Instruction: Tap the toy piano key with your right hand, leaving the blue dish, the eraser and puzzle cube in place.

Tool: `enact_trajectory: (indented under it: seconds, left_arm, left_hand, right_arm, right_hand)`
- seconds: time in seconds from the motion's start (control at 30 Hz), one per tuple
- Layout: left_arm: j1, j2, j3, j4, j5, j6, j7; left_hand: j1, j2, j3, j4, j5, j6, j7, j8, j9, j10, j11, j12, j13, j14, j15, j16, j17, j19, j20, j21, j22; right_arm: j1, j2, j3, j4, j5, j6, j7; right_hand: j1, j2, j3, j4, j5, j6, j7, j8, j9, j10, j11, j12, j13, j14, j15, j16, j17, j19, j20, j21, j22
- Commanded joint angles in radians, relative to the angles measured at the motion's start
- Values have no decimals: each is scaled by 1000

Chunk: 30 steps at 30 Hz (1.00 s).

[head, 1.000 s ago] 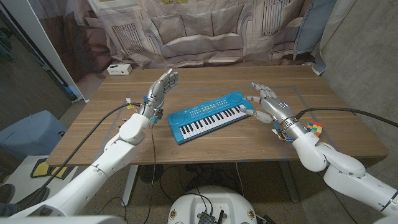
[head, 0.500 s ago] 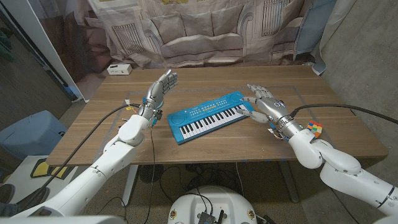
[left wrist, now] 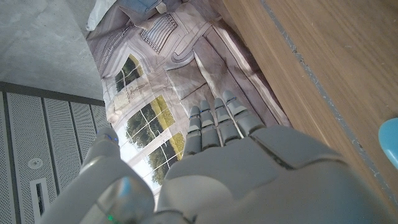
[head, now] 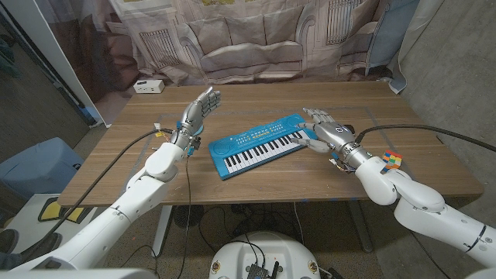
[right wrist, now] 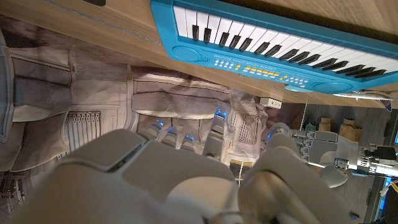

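- Right hand (head: 327, 130) hovers, fingers spread, at the blue piano's (head: 262, 143) right end, holding nothing (contact unclear).
- Left hand (head: 199, 110) is raised, open, empty.
- Cube (head: 391, 160) lies by the right forearm.

**Left wrist view: hand idle, empty**

Left hand (left wrist: 217, 134) seen from behind, fingers (left wrist: 214, 121) straight and close together, holding nothing. Wooden counter (left wrist: 336, 68) alongside. Printed curtain (left wrist: 155, 81) beyond the fingers. Blue edge (left wrist: 390, 140) at frame margin, unidentifiable.
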Motion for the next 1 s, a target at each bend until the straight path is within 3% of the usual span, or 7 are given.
enact_trajectory:
  seconds: [0.03,1.0]
  left_arm:
    - [-16,16,-4,-14,2,14,-13]
    - [4,29,-19,-30,-6,15,-10]
  left_hand:
    - [5,-1,-4,4,3,3,-1,-1,5,3,0,0,1,2,-1,-3,4,3,6,-3,4]
    - [5,1,-5,4,4,4,0,0,5,2,-2,-1,1,3,2,-2,4,3,7,-3,4]
  right_arm:
    - [41,-9,-43,7,2,-37,50]
    - [124,-5,-117,31,25,-79,127]
  right_hand:
    - [-10,-1,-1,7,-1,4,-2,3,2,-99,4,10,5,-273,7,8,3,-204,4,6,3]
    - [-31,2,-5,17,2,63,-7,28,2,-106,-6,12,5,-277,7,15,5,-214,6,11,3]
